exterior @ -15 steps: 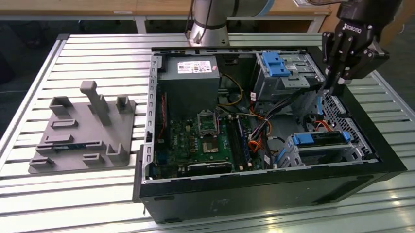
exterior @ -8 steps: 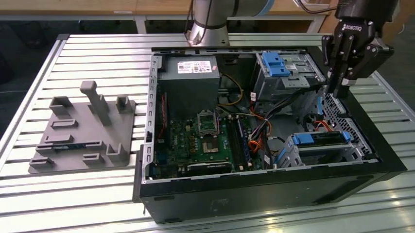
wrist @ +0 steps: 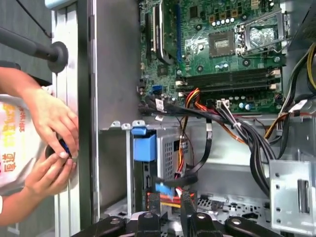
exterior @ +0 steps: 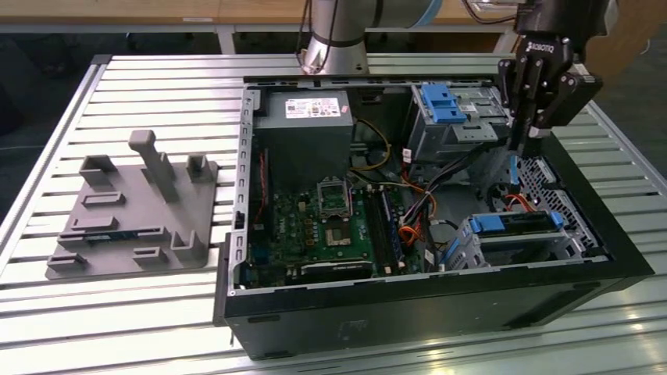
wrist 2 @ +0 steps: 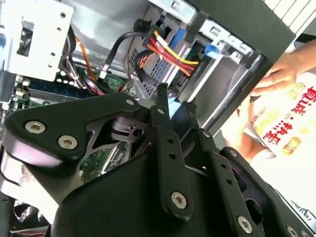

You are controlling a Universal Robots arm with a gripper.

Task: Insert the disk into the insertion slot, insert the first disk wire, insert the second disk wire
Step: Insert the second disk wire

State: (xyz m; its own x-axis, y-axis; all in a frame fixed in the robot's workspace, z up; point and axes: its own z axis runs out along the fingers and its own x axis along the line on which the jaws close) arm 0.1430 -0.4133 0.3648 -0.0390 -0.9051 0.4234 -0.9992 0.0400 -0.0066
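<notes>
The disk (exterior: 518, 223), framed by its blue carrier, lies inside the insertion slot (exterior: 568, 244), a silver perforated cage at the case's near corner on the exterior view's right. In the first wrist view the carrier's blue tab (wrist: 144, 147) stands at the cage mouth. My gripper (exterior: 518, 152) hangs above the case just behind the cage, part open over the light-blue connector of a disk wire (wrist: 163, 188), which shows between the fingertips (wrist 2: 162, 96). A bundle of red, yellow and orange wires (wrist 2: 168, 48) runs to a black plug at the cage.
A taller grey bay with a blue latch (exterior: 443, 103) stands behind the cage. The motherboard (exterior: 323, 226) and loose cables (wrist: 222, 123) fill the case floor. A person's hands (wrist: 49, 128) hold a small dark object just outside the case wall. A grey fixture (exterior: 136, 211) lies on the table.
</notes>
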